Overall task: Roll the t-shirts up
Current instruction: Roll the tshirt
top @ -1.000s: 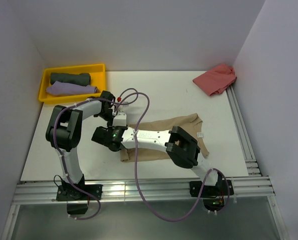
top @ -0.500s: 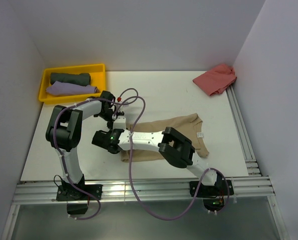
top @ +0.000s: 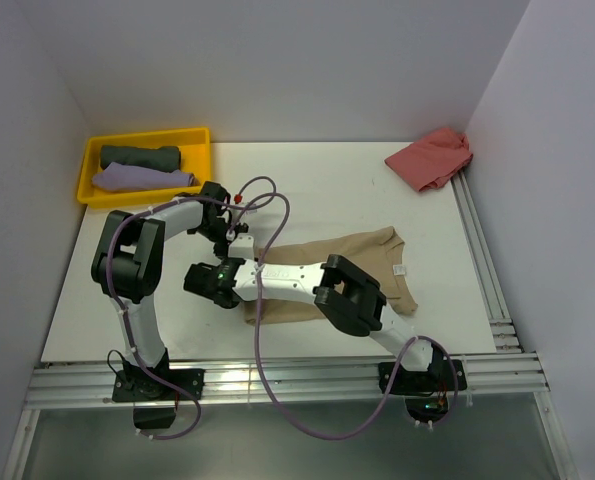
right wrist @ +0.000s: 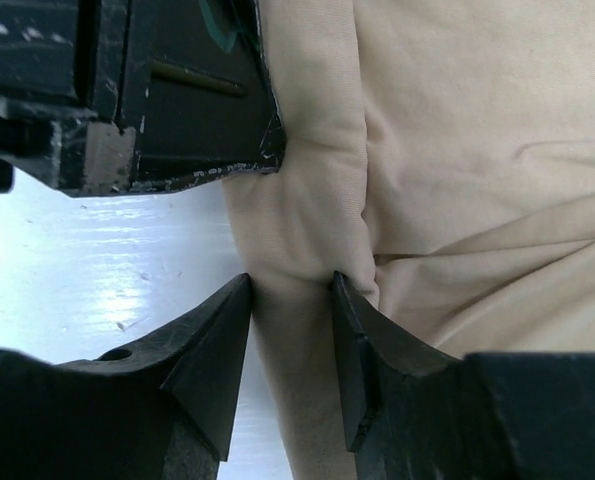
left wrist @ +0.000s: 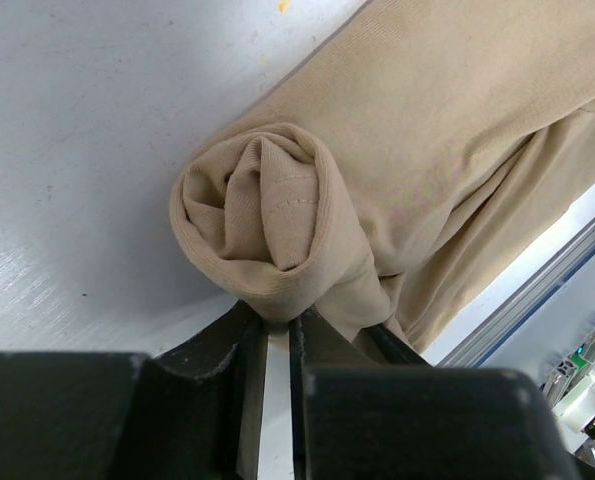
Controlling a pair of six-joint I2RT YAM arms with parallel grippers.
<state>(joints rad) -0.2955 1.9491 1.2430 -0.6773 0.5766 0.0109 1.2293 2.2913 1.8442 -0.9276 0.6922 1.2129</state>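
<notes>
A large tan t-shirt point(top: 362, 262) lies flat in the middle of the table, its left end wound into a roll point(left wrist: 267, 210). My left gripper point(left wrist: 277, 325) sits at the far end of that roll, jaws nearly together and nipping the outer cloth fold. From the near side, my right gripper point(right wrist: 292, 285) straddles the roll point(right wrist: 307, 210), both fingertips pressing into the cloth. A left finger point(right wrist: 202, 130) shows just beyond it. In the top view both grippers point(top: 239, 242) point(top: 242, 288) meet at the shirt's left edge.
A yellow tray point(top: 195, 134) at the back left holds a rolled dark grey-green t-shirt point(top: 139, 156) and a lilac one point(top: 142, 180). A salmon-red t-shirt point(top: 432, 158) lies crumpled at the back right corner. Metal rails point(top: 482, 270) edge the table's right and near sides.
The right arm's elbow has slid a little to the left over the tan t-shirt. Both grippers stay at the roll's left end.
</notes>
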